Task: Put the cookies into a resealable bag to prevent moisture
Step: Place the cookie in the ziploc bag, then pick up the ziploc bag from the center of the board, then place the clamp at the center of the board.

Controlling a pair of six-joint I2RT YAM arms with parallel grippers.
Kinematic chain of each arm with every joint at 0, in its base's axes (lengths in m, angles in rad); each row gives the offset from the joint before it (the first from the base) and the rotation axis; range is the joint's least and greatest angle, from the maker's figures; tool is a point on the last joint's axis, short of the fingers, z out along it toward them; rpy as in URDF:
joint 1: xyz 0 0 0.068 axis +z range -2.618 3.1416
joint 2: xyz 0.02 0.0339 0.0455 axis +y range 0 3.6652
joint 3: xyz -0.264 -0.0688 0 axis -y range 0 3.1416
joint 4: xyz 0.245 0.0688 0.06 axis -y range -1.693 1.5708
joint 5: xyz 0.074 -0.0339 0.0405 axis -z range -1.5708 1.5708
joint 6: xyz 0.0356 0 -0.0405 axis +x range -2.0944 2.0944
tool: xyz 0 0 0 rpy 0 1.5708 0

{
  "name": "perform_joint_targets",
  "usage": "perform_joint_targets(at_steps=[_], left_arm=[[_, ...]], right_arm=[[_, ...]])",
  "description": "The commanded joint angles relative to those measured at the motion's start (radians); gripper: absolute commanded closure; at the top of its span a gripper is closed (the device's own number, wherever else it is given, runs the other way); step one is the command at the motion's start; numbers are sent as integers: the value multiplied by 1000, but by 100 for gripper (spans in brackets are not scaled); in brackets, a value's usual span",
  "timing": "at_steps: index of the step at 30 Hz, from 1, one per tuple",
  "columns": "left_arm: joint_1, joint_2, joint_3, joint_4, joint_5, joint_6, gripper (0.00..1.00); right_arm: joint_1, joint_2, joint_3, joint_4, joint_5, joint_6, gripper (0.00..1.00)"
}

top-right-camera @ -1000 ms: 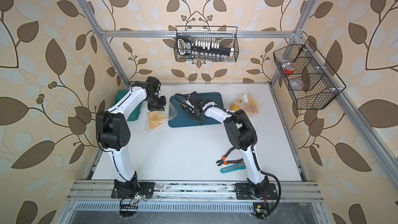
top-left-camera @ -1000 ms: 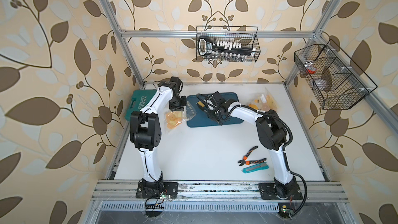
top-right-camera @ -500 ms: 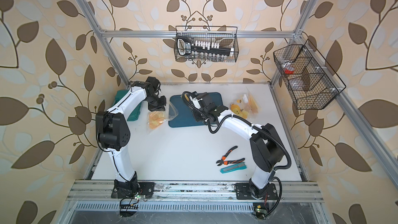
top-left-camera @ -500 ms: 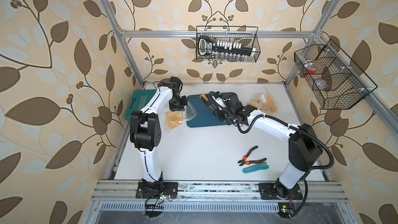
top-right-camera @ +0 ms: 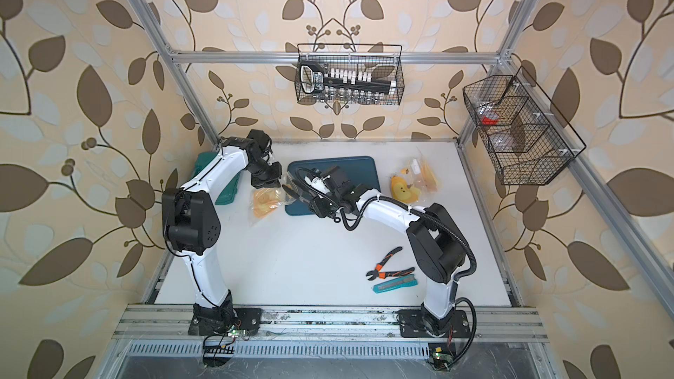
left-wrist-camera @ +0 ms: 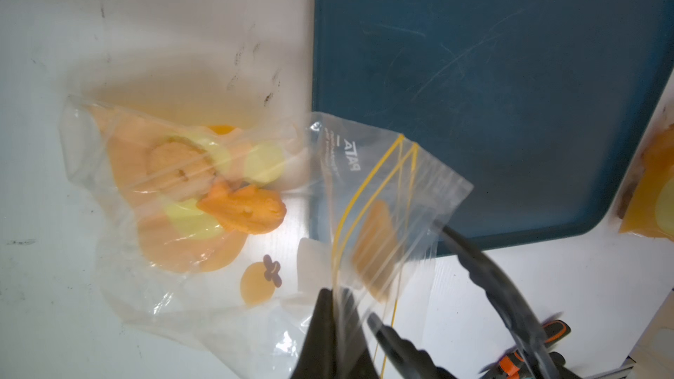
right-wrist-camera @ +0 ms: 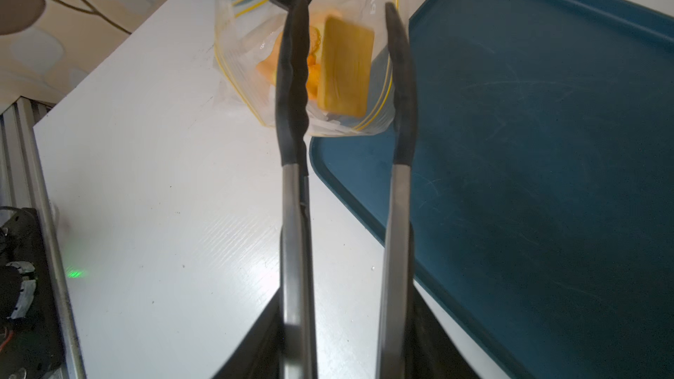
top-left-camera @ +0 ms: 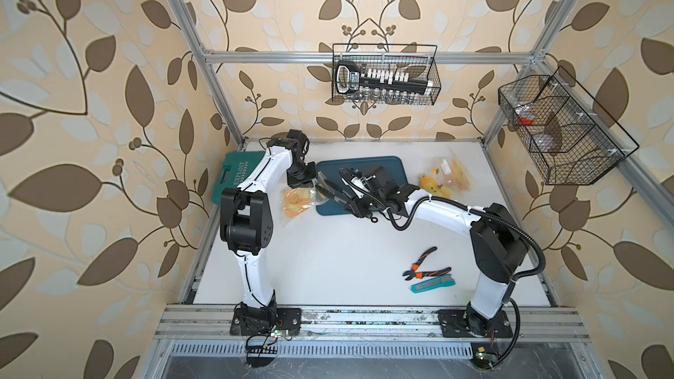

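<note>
**White tabletop: square cookie at the bag mouth**

Leaf-papered walls, wire baskets hung above. Scuffed white tabletop [top-left-camera: 346,257]. On it a dark blue tray [right-wrist-camera: 547,140], bare where seen.

Here the left pincer [top-left-camera: 302,181] is clamped tight on the lip of the clear resealable bag [left-wrist-camera: 419,184], holding the mouth up over the tray's edge. The bag's belly lies on the tabletop just beside the tray.

Opposite, the right pincer [top-left-camera: 352,201] grips the tongs [right-wrist-camera: 291,103], whose tips stand parted. Their long axis runs straight from that pincer into the bag mouth.

Of the cookies [left-wrist-camera: 240,209], several orange and yellow ones lie in the belly. One yellow square cookie [right-wrist-camera: 346,71], blurred, sits between the tips at the mouth, seemingly touching neither.

Judgement: it is released and dropping in. The tongs should back out along the same line.
</note>
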Motion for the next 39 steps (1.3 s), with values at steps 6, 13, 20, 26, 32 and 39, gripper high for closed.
perform_joint_targets(at_steps=[6, 13, 20, 26, 32, 39], left_arm=[[7, -54, -13, 7, 12, 3, 100], [9, -150, -57, 72, 40, -1, 100], [10, -255, -114, 136, 75, -2, 100], [8, -362, -164, 148, 131, -25, 100], [-51, -435, -198, 126, 197, -32, 100], [-251, -453, -214, 91, 255, 5, 100]], right_arm=[[-10, -213, -207, 154, 208, 121, 51], [-10, -313, -470, 118, 500, 380, 49], [-10, -239, -555, 175, 491, 462, 46], [-48, -213, -573, 176, 492, 473, 27], [-83, -259, -581, 178, 461, 461, 5], [-84, -532, -663, 256, 507, 363, 7]])
